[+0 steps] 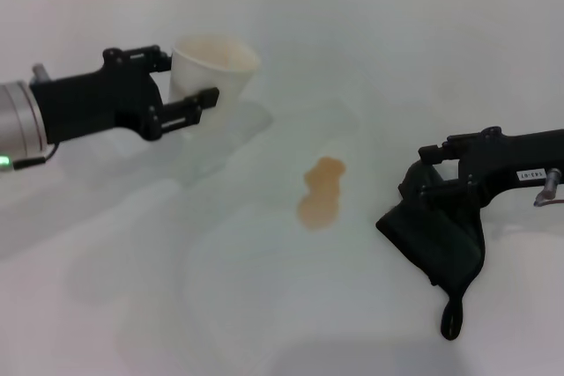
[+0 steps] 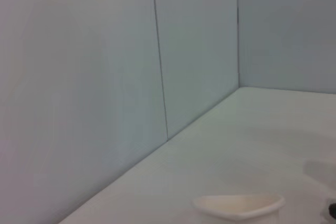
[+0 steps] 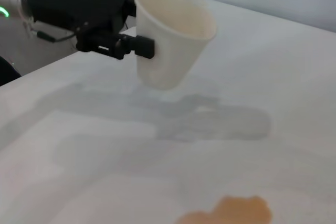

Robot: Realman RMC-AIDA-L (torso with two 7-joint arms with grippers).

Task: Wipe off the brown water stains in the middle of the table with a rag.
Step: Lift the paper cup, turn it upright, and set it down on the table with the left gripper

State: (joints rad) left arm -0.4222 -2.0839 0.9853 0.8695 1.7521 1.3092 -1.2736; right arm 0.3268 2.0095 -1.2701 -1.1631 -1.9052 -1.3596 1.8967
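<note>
While the left pincer [image 1: 181, 85] is clamped on one white cup [image 1: 211, 74] – tilted – one rag [image 1: 438, 239] is gripped by the right pincer [image 1: 421, 189]; one brown water stain [image 1: 322, 191] lies on the surface [image 1: 264, 305].

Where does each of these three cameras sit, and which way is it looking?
Head view: from the robot's head, down at the plain white table; both arms show, the left gripper around a white paper cup, the right gripper holding a crumpled black rag beside the orange-brown puddle.
Left wrist view: toward the wall; only the cup's rim shows.
Right wrist view: across the table at the left gripper.
Shared: the cup in all three; the puddle in two.
</note>
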